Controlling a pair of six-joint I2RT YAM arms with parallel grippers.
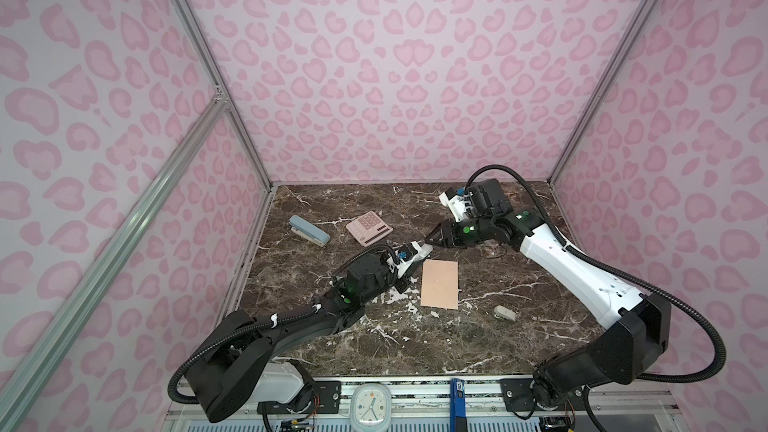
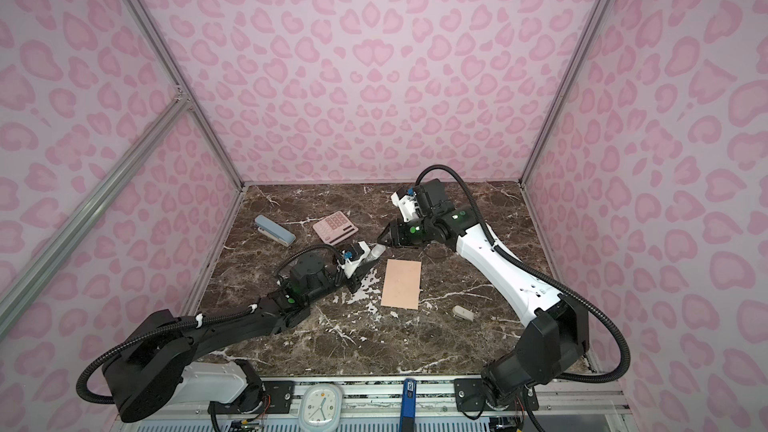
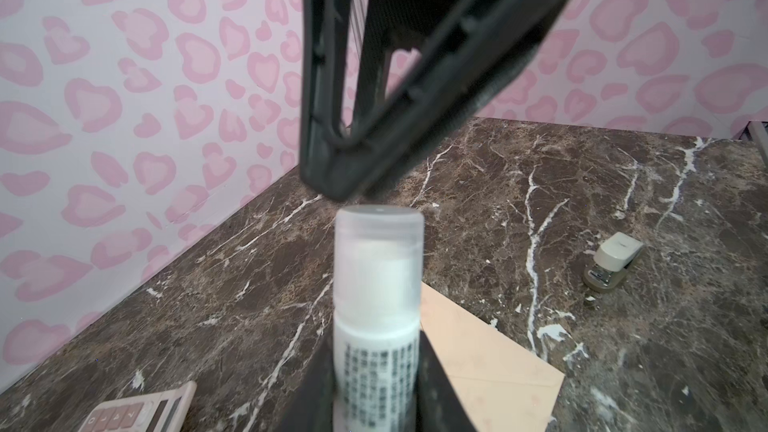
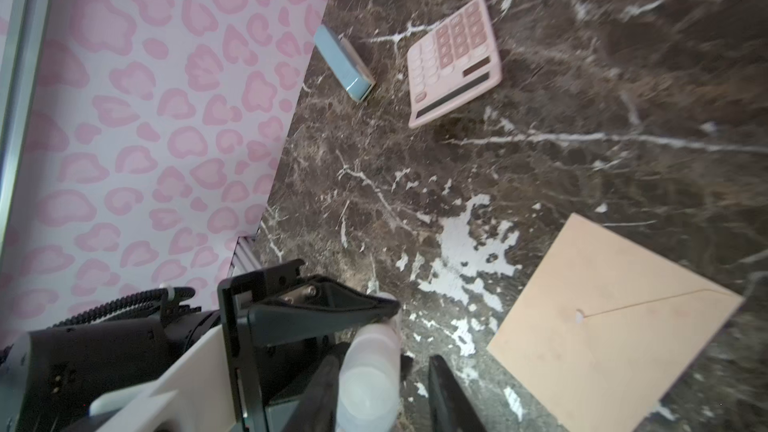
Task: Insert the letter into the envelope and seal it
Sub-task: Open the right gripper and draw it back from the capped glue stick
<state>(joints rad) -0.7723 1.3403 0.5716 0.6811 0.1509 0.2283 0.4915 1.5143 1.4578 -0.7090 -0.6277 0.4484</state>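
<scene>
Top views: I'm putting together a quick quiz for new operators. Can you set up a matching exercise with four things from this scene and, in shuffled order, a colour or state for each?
Things:
1. envelope
2. calculator
3. long stapler
4. glue stick

Colour or state:
A. pink, keys facing up
B. gripped by the left end effector
C. lying flat, flap folded down
D. light blue

Pairs: 1-C, 2-A, 3-D, 4-B.
</scene>
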